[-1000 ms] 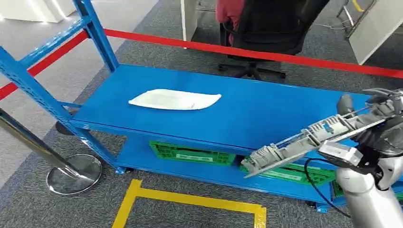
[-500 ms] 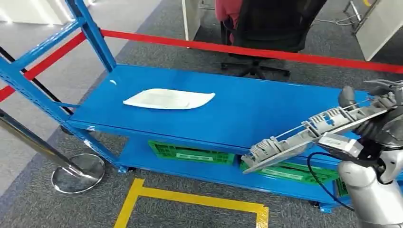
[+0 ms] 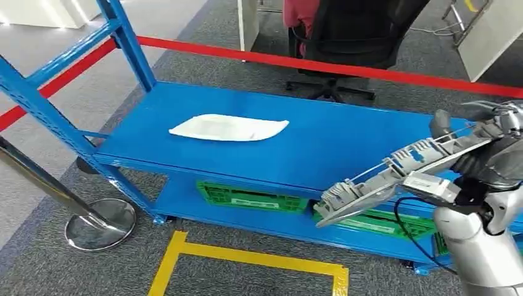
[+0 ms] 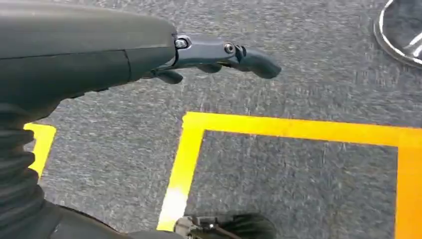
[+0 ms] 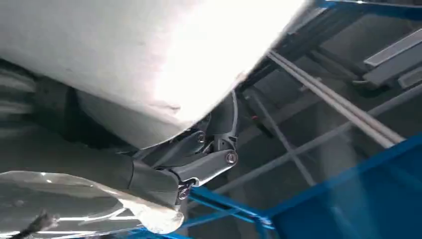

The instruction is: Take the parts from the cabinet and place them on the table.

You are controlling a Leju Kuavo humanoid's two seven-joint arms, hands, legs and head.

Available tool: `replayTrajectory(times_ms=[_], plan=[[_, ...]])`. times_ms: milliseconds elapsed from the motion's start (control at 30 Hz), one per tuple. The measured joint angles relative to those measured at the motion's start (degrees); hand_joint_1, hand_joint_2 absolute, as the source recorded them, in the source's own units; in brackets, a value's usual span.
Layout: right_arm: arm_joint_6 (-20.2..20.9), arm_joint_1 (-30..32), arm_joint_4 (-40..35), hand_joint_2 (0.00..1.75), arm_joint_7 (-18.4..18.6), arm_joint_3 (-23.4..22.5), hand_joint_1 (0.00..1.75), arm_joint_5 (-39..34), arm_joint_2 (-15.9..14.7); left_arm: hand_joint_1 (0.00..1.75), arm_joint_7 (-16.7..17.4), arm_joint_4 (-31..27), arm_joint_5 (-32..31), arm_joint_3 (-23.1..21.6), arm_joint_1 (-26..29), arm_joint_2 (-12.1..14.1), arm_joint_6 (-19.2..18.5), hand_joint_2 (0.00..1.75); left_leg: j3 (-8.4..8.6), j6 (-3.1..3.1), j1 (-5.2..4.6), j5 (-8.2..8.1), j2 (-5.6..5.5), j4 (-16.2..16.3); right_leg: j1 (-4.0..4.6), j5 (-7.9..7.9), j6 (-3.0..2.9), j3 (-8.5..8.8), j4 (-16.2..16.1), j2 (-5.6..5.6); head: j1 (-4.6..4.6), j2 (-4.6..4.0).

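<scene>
Fingers (image 3: 453, 126) of the right hand (image 3: 487, 145) clamp one end of a long grey ribbed plastic part (image 3: 395, 176), which slants down and to the left, its free end hanging out past the front edge of the blue metal shelf unit (image 3: 321, 145). In the right wrist view the dark fingers (image 5: 209, 164) curl under a pale, overexposed surface that seems to be the same part. A white flat moulded plastic part (image 3: 229, 127) lies alone on the upper shelf, well apart from the held piece. Green plastic crates (image 3: 253, 198) sit on the lower shelf.

Down by the floor, the left hand (image 4: 219, 55) hangs over grey carpet and yellow floor tape (image 4: 298, 132), its dark fingers loosely extended and holding nothing.

By my reading, the step in hand is the carry: one part is gripped and lifted off the shelf, not yet set down. No bench shows in these views, so the next move probably calls for turning away from the shelf unit while keeping the long part level, since its free end could catch the shelf edge.
</scene>
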Motion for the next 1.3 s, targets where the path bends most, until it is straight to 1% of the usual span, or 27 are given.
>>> replayTrajectory(times_ms=[100,133,167,200,267,333,433,467,500,533,600,633,667,700,767,800,833,933,967,1033,1100,1133,1167,1200,1233,1267,1300], plan=[[0.0,-0.1,0.1,1.75,0.0,0.1,1.75,0.0,-0.2,0.00,0.0,0.0,0.0,0.0,-0.1,0.0,0.0,1.75,-0.11,0.31,-0.22,-0.05,0.00,0.0,0.04,-5.96,0.28,-6.04,13.0,0.05,0.09,0.00],[0.0,-0.1,0.2,1.75,0.0,0.1,1.75,0.0,-0.2,0.00,0.0,0.0,0.0,0.0,-0.1,0.0,0.0,1.75,-0.09,0.35,-0.29,-0.07,-0.01,0.1,0.04,-6.39,0.34,-7.46,15.7,0.05,0.11,0.00],[0.0,0.0,0.3,1.75,0.0,0.1,1.75,0.0,-0.2,0.00,0.0,0.0,0.0,0.0,-0.1,-0.1,0.0,1.75,-0.04,0.35,-0.29,-0.08,-0.01,0.1,0.04,-5.50,0.33,-7.65,15.7,0.05,0.06,0.00],[0.0,-0.1,0.3,1.75,0.0,0.2,1.75,0.0,-0.2,0.00,0.0,0.0,0.0,0.0,-0.1,-0.1,0.0,1.75,-0.01,0.34,-0.29,-0.09,-0.02,0.1,0.04,-3.24,0.33,-6.46,12.8,0.05,0.11,0.00],[0.0,-0.2,0.3,1.75,0.0,0.2,1.75,0.0,-0.2,0.00,0.0,0.0,0.0,0.0,-0.1,-0.2,0.0,1.75,0.30,0.15,-0.24,-0.26,-0.08,0.2,-0.02,1.98,0.15,-1.42,2.5,0.01,0.11,0.00],[0.0,-0.4,0.3,1.75,0.0,0.2,1.75,0.0,-0.2,0.00,0.0,0.0,0.0,0.0,-0.2,-0.1,0.0,1.75,-0.20,-0.35,-0.76,-0.50,-0.15,0.9,0.15,1.75,-0.17,1.07,-2.0,0.06,0.09,0.00],[0.0,-0.4,0.5,1.75,0.5,0.4,1.75,0.7,-0.2,0.00,0.1,0.0,0.0,0.0,-0.1,-0.1,0.0,1.75,-0.25,-0.94,-0.61,-0.23,-0.15,0.6,0.31,1.83,-1.02,0.62,-1.4,0.24,0.02,0.00],[0.0,-0.7,0.5,1.75,0.9,0.4,1.75,1.2,-0.2,0.00,0.1,0.0,0.0,0.0,-0.1,0.0,-0.1,1.75,-0.44,-1.25,-0.57,-0.66,-0.15,0.9,-0.21,2.09,-1.47,0.79,-1.7,0.16,0.06,0.00],[0.0,-1.1,0.5,1.75,1.0,0.5,1.75,1.4,-0.2,0.00,0.3,0.0,0.0,0.0,-0.2,0.0,-0.1,1.75,-0.75,-1.70,-0.53,-1.64,-0.07,2.0,-0.16,2.08,-1.65,0.88,-1.7,0.09,-0.11,0.00],[0.0,-1.5,0.5,1.75,1.3,0.5,1.75,1.8,-0.2,0.00,0.3,0.0,0.0,0.0,-0.2,0.0,-0.1,1.75,-1.92,-2.06,-0.42,-3.55,-0.04,4.9,-0.18,2.04,-1.96,0.91,-1.7,0.01,-0.33,0.00],[0.1,-2.0,0.7,1.75,1.9,0.6,1.75,2.6,-0.2,0.00,0.6,0.0,0.0,0.0,-0.2,0.0,-0.4,1.75,-6.07,-2.56,-0.02,-7.72,-0.04,14.1,-0.10,1.99,-2.13,0.92,-1.7,-0.11,-0.24,0.00],[0.1,-2.2,0.8,1.75,2.3,0.7,1.75,3.0,-0.2,0.00,0.9,0.0,0.1,0.0,-0.1,0.0,-0.5,1.75,-7.60,-2.66,0.09,-8.69,-0.03,17.4,-0.08,1.98,-2.13,0.92,-1.7,-0.11,-0.31,0.00],[0.1,-2.3,1.0,1.75,2.4,0.9,1.75,3.3,-0.2,0.00,1.2,0.1,0.1,0.0,-0.1,-0.1,-0.7,1.75,-7.89,-2.67,0.17,-8.27,-0.03,18.0,-0.08,1.98,-2.13,0.97,-1.7,-0.09,-0.29,0.00],[0.1,-2.5,1.1,1.75,2.6,1.0,1.75,3.5,-0.2,0.00,1.4,0.1,0.3,0.0,-0.1,0.0,-0.9,1.75,-7.09,-2.58,0.21,-6.59,-0.03,16.2,-0.06,1.98,-2.12,1.04,-1.7,-0.06,-0.31,0.00],[0.1,-2.9,1.2,1.75,3.0,1.3,1.75,4.2,-0.2,0.00,2.1,0.1,0.6,0.1,-0.2,0.0,-1.1,1.75,-2.76,-2.07,0.18,-1.32,-0.03,7.0,-0.05,1.99,-2.09,1.39,-1.6,-0.03,-0.29,0.00],[0.3,-3.3,1.2,1.75,3.4,1.5,1.75,4.8,-0.2,0.00,2.7,0.1,0.7,0.1,-0.2,0.0,-1.1,1.75,-0.68,-1.62,0.10,0.37,-0.05,2.3,-0.08,1.94,-2.00,1.43,-1.7,-0.03,-0.31,0.00],[0.9,-3.8,1.4,1.75,4.2,1.9,1.75,5.8,-0.2,0.00,4.0,0.1,0.7,0.2,-0.4,0.0,-1.1,1.75,-0.22,-1.50,-0.18,-0.09,-0.07,1.5,0.37,1.96,-1.71,1.18,-1.5,0.09,-0.31,0.00],[1.3,-4.0,2.0,1.75,5.6,2.9,1.75,7.5,-0.2,0.00,5.3,0.1,0.9,0.5,-0.5,-0.2,-0.9,1.75,-0.47,-1.08,-0.34,-0.15,-0.19,1.1,0.14,2.43,-0.84,0.88,-1.8,-0.06,-0.20,0.00],[1.3,-4.0,2.3,1.75,5.8,3.3,1.75,7.7,-0.2,0.00,5.4,0.1,0.9,0.6,-0.5,-0.3,-0.9,1.75,-0.51,-0.59,-0.17,0.24,-0.18,0.5,0.20,2.55,-0.45,0.87,-1.8,-0.05,-0.26,0.00],[1.3,-4.1,2.8,1.75,6.4,3.9,1.75,7.8,-0.4,0.00,5.5,0.1,1.0,0.7,-0.7,-0.4,-0.7,1.75,-0.58,0.17,0.10,0.96,0.03,-0.2,0.11,-1.13,-0.25,-0.58,0.8,0.00,0.02,0.00],[1.4,-4.3,3.2,1.75,7.1,4.3,1.75,7.4,-0.7,0.00,5.5,0.2,1.0,0.7,-0.7,-0.5,-0.7,1.75,-1.22,0.59,-0.08,1.43,0.06,-0.1,0.09,-6.28,-0.11,-3.42,9.4,0.05,0.13,0.00],[1.5,-4.2,3.4,1.75,7.4,4.5,1.75,7.2,-0.8,0.00,5.5,0.2,1.0,0.8,-0.7,-0.6,-0.7,1.75,-1.60,0.66,-0.19,1.69,0.08,-0.1,0.09,-7.73,-0.02,-4.57,12.9,0.06,0.15,0.00],[1.7,-4.1,3.6,1.75,7.6,4.7,1.75,7.1,-0.8,0.00,5.6,0.2,1.0,0.9,-0.7,-0.6,-0.7,1.75,-2.03,0.63,-0.23,1.98,0.08,0.0,0.09,-8.02,0.09,-4.79,14.5,0.06,0.09,0.00],[1.9,-4.1,3.9,1.75,7.8,4.9,1.75,7.0,-0.9,0.00,5.6,0.3,1.0,0.9,-0.7,-0.7,-0.7,1.75,-2.52,0.56,-0.24,2.32,0.08,0.1,0.08,-6.82,0.13,-3.56,13.2,0.05,0.15,0.00],[2.3,-4.2,4.0,1.75,8.0,5.2,1.75,6.8,-1.0,0.00,5.6,0.3,1.0,1.0,-0.7,-0.7,-0.7,1.75,-2.91,0.44,-0.22,2.63,0.08,0.1,0.05,-4.79,0.14,-1.17,9.6,0.03,0.13,0.00],[2.4,-4.2,4.1,1.75,8.1,5.3,1.75,6.8,-1.2,0.00,5.6,0.3,1.0,1.0,-0.7,-0.8,-0.8,1.75,-3.23,0.27,-0.17,2.89,0.07,0.2,-0.02,-2.64,0.13,1.96,4.6,0.02,0.13,0.00],[2.6,-4.2,4.2,1.75,8.2,5.5,1.75,6.7,-1.4,0.00,5.6,0.3,1.0,1.0,-0.7,-0.8,-0.8,1.75,-3.49,0.02,-0.16,3.14,0.04,0.4,-0.11,-1.50,0.19,5.12,-0.4,0.00,0.15,0.00]])
